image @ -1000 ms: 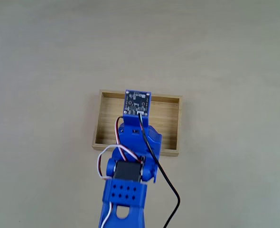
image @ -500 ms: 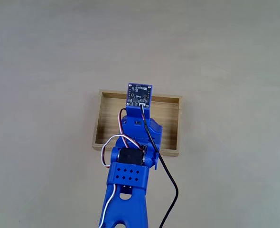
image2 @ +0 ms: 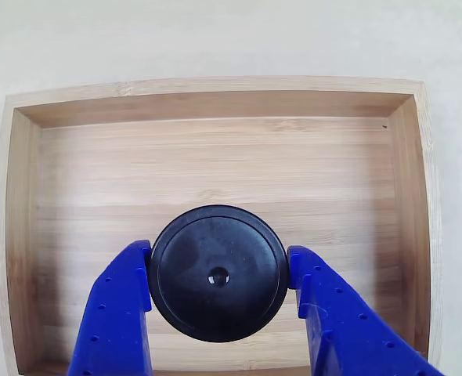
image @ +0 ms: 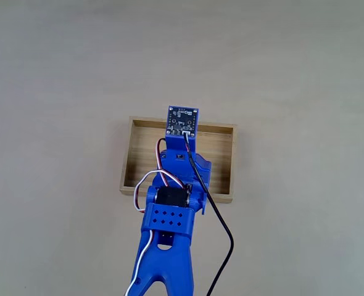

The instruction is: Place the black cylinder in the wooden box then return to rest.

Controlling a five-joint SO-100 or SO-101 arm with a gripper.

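Observation:
In the other view the black cylinder point(image2: 217, 291) sits between my two blue fingers point(image2: 117, 313), which press on its left and right sides. My gripper point(image2: 219, 262) is shut on it over the floor of the wooden box point(image2: 215, 106), near the front middle. Whether the cylinder touches the floor I cannot tell. In the fixed view the blue arm point(image: 176, 185) reaches over the wooden box point(image: 222, 163) and hides the fingers and the cylinder beneath it.
The box lies on a plain pale table point(image: 58, 74) with open room on all sides. A black cable point(image: 222, 234) and red and white wires trail from the arm toward the lower edge of the fixed view.
The arm has stretched a little farther over the box; its wrist board has shifted toward the box's far wall. The box has stayed where it was.

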